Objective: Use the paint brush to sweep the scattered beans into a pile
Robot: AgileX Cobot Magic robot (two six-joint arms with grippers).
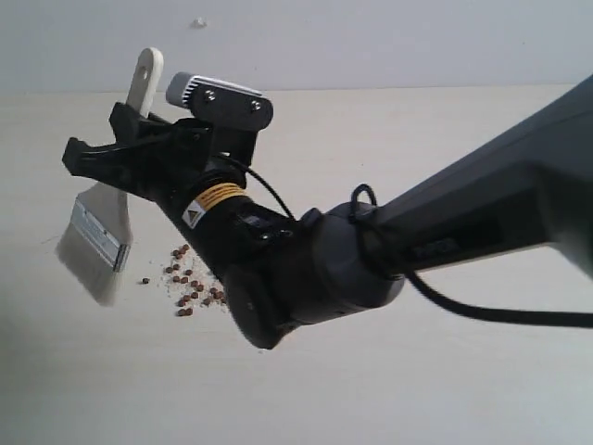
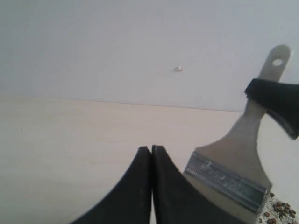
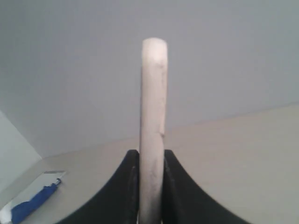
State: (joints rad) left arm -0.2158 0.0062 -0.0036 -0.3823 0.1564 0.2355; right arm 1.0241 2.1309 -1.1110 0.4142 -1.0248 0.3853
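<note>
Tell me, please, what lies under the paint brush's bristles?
Only bare table shows below the paint brush; the beans lie beside it, toward the arm. Whether the blurred bristle tips touch the table, or cover any bean, cannot be seen.

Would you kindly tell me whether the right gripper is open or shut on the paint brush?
Shut: the right gripper clamps the paint brush handle, a jaw against each side.
</note>
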